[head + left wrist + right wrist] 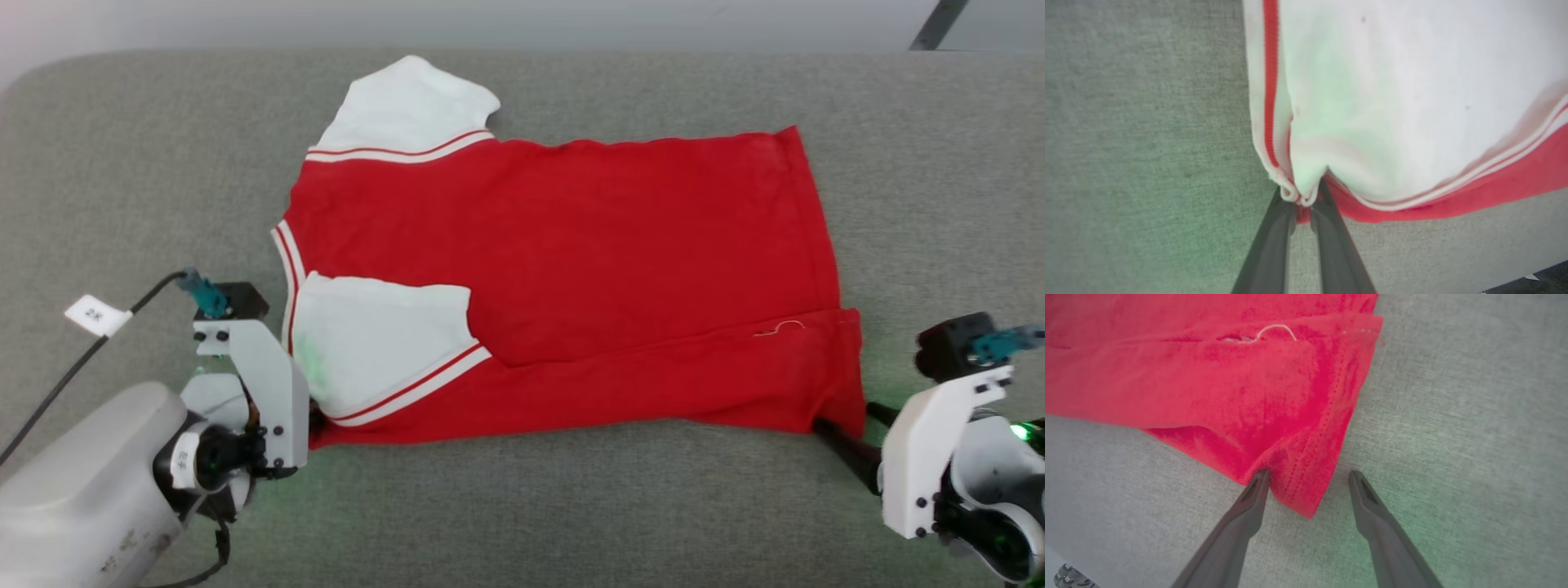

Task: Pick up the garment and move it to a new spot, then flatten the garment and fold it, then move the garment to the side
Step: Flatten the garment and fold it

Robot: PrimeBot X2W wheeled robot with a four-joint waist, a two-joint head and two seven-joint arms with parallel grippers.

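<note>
This shirt [571,245]: soft, light, floppy, I reckon; corners grip best.
My left gripper [1301,196]: clamped on near-left corner.
My right gripper [1308,475]: apart, straddling near-right hem.

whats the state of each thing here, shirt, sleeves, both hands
shirt: spread flat on the grey surface, near edge folded over
near sleeve: folded onto the red body
far sleeve: spread out
left hand: shut on the shirt's corner by the near sleeve
right hand: open, hem corner between its fingers
</note>
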